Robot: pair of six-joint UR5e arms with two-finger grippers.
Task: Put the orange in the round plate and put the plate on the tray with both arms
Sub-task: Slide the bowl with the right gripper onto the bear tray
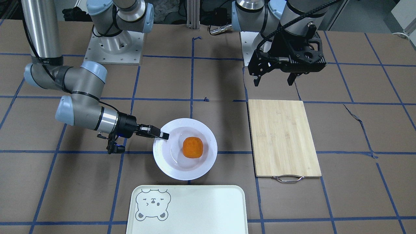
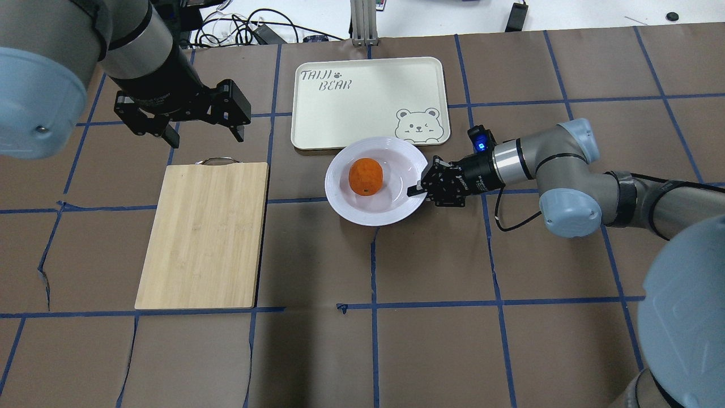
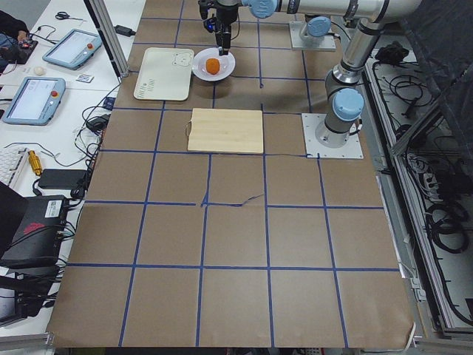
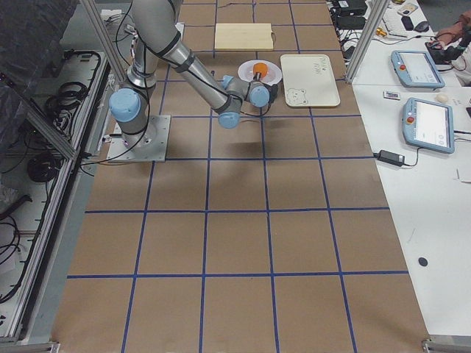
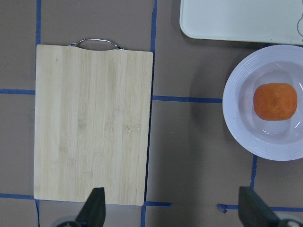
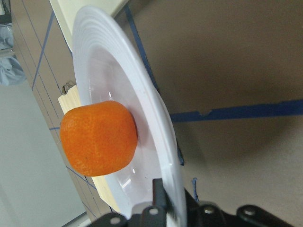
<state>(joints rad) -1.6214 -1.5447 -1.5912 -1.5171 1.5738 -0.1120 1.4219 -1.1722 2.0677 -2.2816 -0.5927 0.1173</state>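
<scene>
My right fingers [image 2: 419, 188] clasp the rim of the round plate [image 2: 340, 199], which is held just above the bench [image 2: 453, 340] beside the tray [image 2: 362, 113] with the orange [image 2: 365, 177] in it, while my left fingers [image 2: 237, 131] hang spread near the cutting board [image 2: 204, 235].

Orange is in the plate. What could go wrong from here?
The right gripper pinches just one edge of the round plate; lifted, it may tilt and the orange roll out. It could also catch the raised rim of the tray nearby. The open left gripper gives no support.
</scene>
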